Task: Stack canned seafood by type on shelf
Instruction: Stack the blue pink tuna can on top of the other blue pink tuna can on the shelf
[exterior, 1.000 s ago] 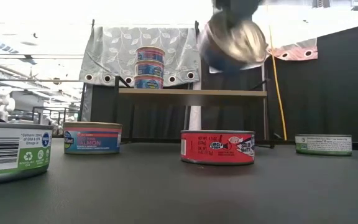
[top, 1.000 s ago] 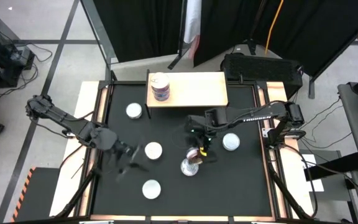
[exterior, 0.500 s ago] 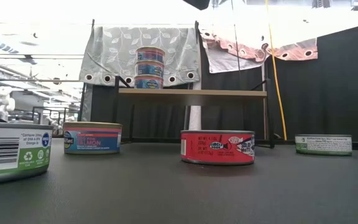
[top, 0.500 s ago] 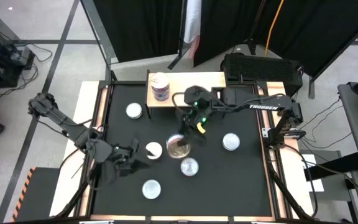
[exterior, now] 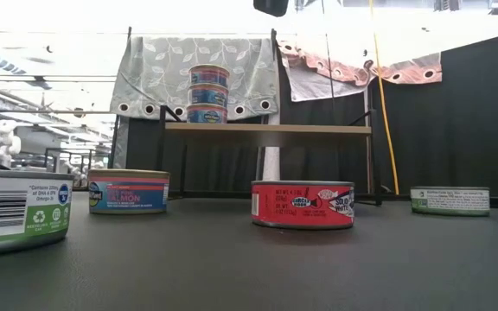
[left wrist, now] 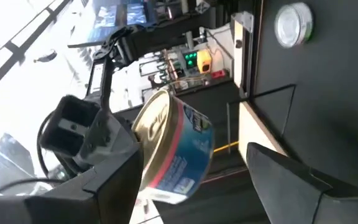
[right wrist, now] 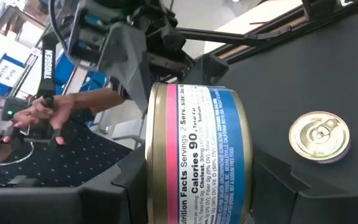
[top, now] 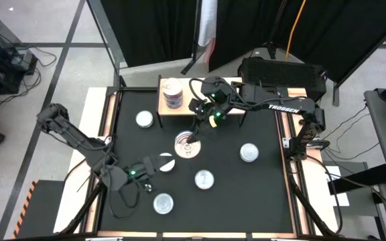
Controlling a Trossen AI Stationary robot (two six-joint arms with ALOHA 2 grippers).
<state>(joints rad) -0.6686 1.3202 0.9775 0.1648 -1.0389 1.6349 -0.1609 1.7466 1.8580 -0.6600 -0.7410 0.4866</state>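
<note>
At the near side of the table the left gripper (top: 149, 167) hangs low with its fingers spread and nothing between them. One tin (top: 166, 163) lies just beside its tips and another, the front tin (top: 163, 203), sits nearer the table edge. Three more loose tins (top: 204, 179) lie flat, lids up, spread across the mat. Farther in, the right gripper (top: 191, 138) is clamped on the held tin (top: 185, 146). This tin has a blue and pink label and hangs tilted above the mat, clear of everything else. In the right wrist view the fingers press on its two flat faces, so its short axis runs from finger to finger and its label band faces the camera. Beyond it stands the shelf (top: 236, 86), with a stack (top: 171, 94) of three blue-labelled tins at its left end. The held tin sits just short of the shelf's front edge, a little right of the stack. The likely next move is for the left gripper to come in to the held tin while the right one keeps it about where it is. The right arm is far nearer the shelf. I cannot tell for sure whether the held tin matches the stack.
</note>
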